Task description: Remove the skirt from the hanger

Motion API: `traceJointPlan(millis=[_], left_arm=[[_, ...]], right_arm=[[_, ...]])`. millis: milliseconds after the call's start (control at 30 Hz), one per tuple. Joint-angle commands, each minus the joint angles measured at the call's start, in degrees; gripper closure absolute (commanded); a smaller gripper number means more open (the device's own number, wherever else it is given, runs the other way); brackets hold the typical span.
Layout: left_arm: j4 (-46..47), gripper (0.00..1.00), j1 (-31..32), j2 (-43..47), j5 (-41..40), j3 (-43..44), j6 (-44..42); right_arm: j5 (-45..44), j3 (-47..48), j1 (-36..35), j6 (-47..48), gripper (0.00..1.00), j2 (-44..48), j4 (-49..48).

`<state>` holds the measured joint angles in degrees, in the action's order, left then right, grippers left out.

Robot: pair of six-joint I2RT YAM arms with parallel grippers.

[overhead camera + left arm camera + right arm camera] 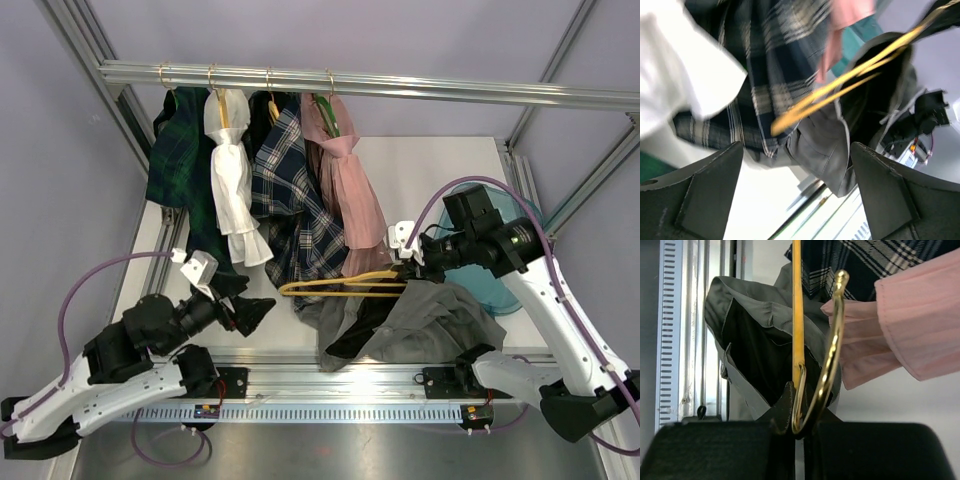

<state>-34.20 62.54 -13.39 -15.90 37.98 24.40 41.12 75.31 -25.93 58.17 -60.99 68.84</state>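
A grey skirt with a dark lining lies bunched at the table's front edge, under a yellow hanger that is held level above it. My right gripper is shut on the hanger's gold hook; the skirt lies behind the hanger in the right wrist view. My left gripper is open and empty, just left of the hanger's tip. In the left wrist view the hanger and the skirt lie ahead of the wide-apart fingers.
Several garments hang from the rail at the back: a green plaid one, a white one, a navy plaid one and a pink one. A teal bin stands at the right, behind my right arm.
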Motion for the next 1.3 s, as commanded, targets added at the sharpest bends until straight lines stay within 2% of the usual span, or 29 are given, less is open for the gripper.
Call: traceJointPlan(millis=[0, 133, 233, 400, 533, 633, 667, 733, 867, 900, 933, 1000, 1033, 1067, 1167, 1267], left_arm=[[1.9, 0.07, -0.1, -5.8, 7.8, 6.9, -14.7], [1.7, 0.07, -0.1, -20.3, 17.4, 10.6, -26.6], [4.7, 0.07, -0.1, -26.7, 21.3, 11.3, -31.2], [10.4, 0.08, 0.0, -31.8, 22.9, 10.7, -33.5], [14.1, 0.13, 0.0, -34.0, 22.9, 8.3, -32.2], [14.8, 0.26, -0.1, -35.6, 23.9, 7.3, -31.7], [14.7, 0.38, 0.0, -36.1, 24.3, 7.1, -31.6], [14.6, 0.50, 0.0, -36.9, 25.1, 6.5, -31.3], [14.5, 0.85, 0.0, -36.7, 26.6, 5.3, -31.9], [14.2, 1.00, 0.0, -36.0, 26.2, 5.2, -31.9], [14.1, 1.00, 0.1, -35.6, 24.7, 5.2, -31.7], [13.3, 1.00, 0.0, -34.0, 23.6, 5.1, -31.4], [12.9, 1.00, 0.0, -31.9, 22.9, 5.0, -31.3], [12.4, 1.00, 0.0, -30.7, 22.8, 4.7, -31.2], [9.2, 1.00, 0.0, -26.0, 22.1, 4.6, -31.1], [4.5, 1.00, 0.0, -21.5, 20.7, 4.9, -31.3]], right_arm=[[3.7, 2.1, -1.0, 9.8, 1.00, -1.6, 3.0], [3.5, 2.9, -3.0, 11.4, 1.00, -4.6, 2.7], [2.6, 3.1, -5.3, 10.5, 1.00, -4.9, 0.6], [2.0, 3.3, -7.8, 9.9, 1.00, -5.0, -0.6], [2.3, 3.6, -9.1, 9.2, 1.00, -5.0, -1.3], [2.6, 3.8, -9.3, 9.2, 1.00, -5.1, -1.7], [2.7, 3.6, -9.3, 9.2, 1.00, -5.1, -1.7], [3.1, 3.4, -9.4, 9.3, 1.00, -4.9, -1.7], [4.1, 2.5, -9.4, 9.2, 1.00, -4.4, -2.1], [4.3, 2.3, -9.4, 8.9, 1.00, -4.1, -2.2], [4.4, 2.2, -9.4, 7.1, 1.00, -3.9, -2.7], [4.1, 2.0, -9.3, 3.4, 0.89, -3.2, -4.9], [3.3, 1.9, -9.1, -1.9, 0.84, -2.7, -5.9], [3.3, 1.7, -8.8, -3.7, 0.68, -2.2, -6.7], [3.3, 0.9, -6.9, -7.1, 0.44, -0.1, -4.5], [0.8, 1.0, -3.3, -9.5, 0.36, 1.3, -1.9]])
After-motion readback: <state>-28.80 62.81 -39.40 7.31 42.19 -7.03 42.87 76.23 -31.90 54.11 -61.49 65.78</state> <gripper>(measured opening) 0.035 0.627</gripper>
